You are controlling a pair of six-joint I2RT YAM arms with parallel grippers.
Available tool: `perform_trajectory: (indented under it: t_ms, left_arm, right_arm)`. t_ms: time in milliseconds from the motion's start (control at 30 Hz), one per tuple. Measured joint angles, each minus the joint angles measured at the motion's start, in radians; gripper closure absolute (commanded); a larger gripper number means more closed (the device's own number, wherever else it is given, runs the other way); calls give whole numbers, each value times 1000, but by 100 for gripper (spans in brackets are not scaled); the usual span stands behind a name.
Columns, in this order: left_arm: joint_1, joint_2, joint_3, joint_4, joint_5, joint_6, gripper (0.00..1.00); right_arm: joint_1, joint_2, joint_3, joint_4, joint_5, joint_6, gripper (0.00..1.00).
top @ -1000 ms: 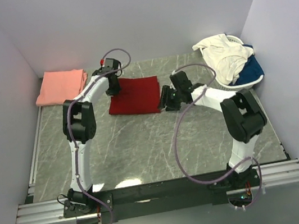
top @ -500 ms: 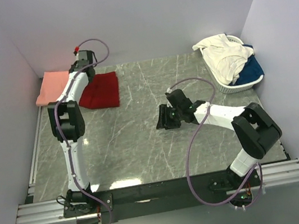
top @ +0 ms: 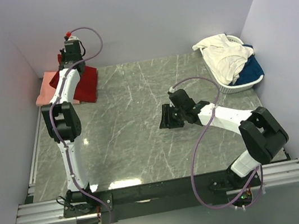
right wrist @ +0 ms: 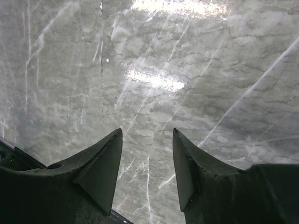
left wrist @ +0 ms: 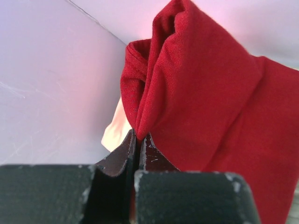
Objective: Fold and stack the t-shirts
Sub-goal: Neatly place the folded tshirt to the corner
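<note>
Left claw [left wrist: 138, 148]: clenched, grasping the deep red t-shirt [top: 85, 83]. In the wrist view the two dark fingers [left wrist: 122, 161] are pressed together on a bunched fold of red cloth. The cloth rises from the fingertips toward 12 o'clock and spreads out broadly toward 3 o'clock.

Position, top view: the left arm is stretched to the far left corner of the surface [top: 143, 141], at about 11 o'clock. The red t-shirt trails from the claw toward 5 o'clock, and its lower edge reaches the marble.

Salmon pink t-shirt [top: 45, 90]: folded, lying at 10 o'clock on the surface against the left wall. The red t-shirt overlaps its right side. Whether the red cloth rests on it or hangs just above cannot be told. In the left wrist view, a pale pink patch shows just at 10 o'clock of the fingertips.

Right claw [right wrist: 145, 140]: released, jaws apart, grasping nothing, with only bare marble between the fingers. In the top view it sits slightly toward 3 o'clock of the surface's centre, well apart from every garment.

White slatted basket [top: 242, 84]: at 2 o'clock on the surface, by the right wall. A cream-white t-shirt [top: 223, 55] is heaped over it unfolded. A blue t-shirt [top: 248, 68] lies inside, beneath the cream-white one on its 4 o'clock side.
</note>
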Motion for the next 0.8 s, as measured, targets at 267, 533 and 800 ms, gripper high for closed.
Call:
perform_trajectory:
  t_ms: [267,533,800]
  left_arm:
    - [28,-2,44,0,45,43,100]
    - [39,-22,51,0,78,48,100]
    - [40,-57,51,-24,119,47,100]
  right_arm:
    - [4,0,0,-23,19,0,46]
    - [7,-9,0,-36,34,0,46]
    - [14,-11,0,-39,49,1,47]
